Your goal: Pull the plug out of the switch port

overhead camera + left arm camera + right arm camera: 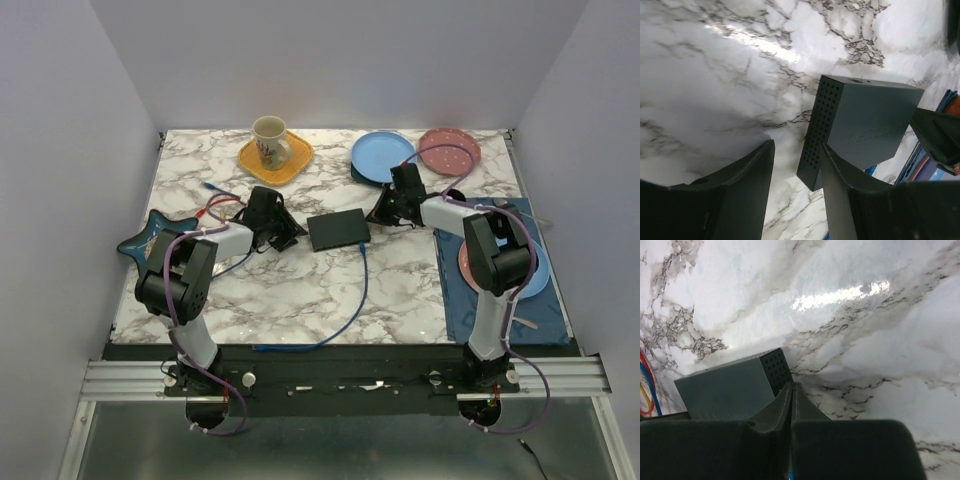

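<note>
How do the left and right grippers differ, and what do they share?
The left gripper has its fingers apart; the right gripper has them pressed together. The left gripper sits at the left end of the black switch box, the right gripper at its right end. Both are dark, close to the box.

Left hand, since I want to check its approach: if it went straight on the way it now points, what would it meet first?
Most likely the black box: its perforated end lies just ahead of the left hand, nearer one finger than the gap's middle. Depth is hard to judge.
</note>
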`<state>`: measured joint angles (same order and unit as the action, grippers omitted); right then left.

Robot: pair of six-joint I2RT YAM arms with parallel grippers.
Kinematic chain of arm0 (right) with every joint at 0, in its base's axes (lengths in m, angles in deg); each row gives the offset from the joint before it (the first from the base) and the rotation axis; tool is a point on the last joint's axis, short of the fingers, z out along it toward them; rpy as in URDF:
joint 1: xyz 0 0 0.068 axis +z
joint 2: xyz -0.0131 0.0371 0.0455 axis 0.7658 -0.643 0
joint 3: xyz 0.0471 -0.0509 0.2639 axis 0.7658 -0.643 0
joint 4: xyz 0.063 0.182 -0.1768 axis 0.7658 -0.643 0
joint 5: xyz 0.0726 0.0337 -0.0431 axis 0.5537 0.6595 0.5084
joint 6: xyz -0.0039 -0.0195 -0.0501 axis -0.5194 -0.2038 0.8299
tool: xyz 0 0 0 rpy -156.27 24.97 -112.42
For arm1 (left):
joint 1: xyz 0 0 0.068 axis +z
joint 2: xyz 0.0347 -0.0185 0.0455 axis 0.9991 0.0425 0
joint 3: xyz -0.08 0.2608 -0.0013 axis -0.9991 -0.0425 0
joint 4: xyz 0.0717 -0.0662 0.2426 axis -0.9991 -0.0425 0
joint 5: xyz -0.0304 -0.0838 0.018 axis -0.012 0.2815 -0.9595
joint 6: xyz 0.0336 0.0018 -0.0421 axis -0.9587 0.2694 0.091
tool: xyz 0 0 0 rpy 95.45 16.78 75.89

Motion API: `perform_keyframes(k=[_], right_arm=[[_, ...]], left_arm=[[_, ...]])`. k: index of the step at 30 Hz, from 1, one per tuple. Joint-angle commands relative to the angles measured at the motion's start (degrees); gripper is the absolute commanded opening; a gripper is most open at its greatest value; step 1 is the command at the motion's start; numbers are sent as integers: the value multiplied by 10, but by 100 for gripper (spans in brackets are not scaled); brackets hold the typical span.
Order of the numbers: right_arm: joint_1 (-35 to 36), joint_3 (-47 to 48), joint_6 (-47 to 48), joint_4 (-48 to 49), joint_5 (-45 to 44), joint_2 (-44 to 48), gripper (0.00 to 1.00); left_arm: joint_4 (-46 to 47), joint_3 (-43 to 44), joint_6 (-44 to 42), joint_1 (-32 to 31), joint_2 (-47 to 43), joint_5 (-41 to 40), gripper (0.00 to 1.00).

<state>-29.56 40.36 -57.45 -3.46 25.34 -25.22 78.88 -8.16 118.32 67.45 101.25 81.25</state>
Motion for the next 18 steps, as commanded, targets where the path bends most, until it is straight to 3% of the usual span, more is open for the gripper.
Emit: perform_keyframes(k=[1, 4, 5, 8, 11, 15, 18], right_arm=[[1, -36, -8, -18, -54, 85, 12], [-10, -89, -12, -9, -53, 144, 22], [-13, -101, -9, -5, -27, 152, 30], [-14, -159, -6, 41, 43, 175, 45], [-14, -219, -18, 110, 92, 189, 52], [-14, -268, -38, 162, 136, 194, 52], [-14, -293, -53, 207, 154, 185, 52]], left_arm=[[-90, 3, -8, 32, -65, -86, 57], [-91, 15, -16, 42, -96, -96, 59], [-87, 20, -16, 41, -98, -94, 59], [-59, 40, -11, 34, -81, -28, 59], [-6, 45, -8, 16, -55, 14, 58], [46, 55, -6, -10, -20, 72, 56], [69, 81, -2, -21, 16, 105, 48]])
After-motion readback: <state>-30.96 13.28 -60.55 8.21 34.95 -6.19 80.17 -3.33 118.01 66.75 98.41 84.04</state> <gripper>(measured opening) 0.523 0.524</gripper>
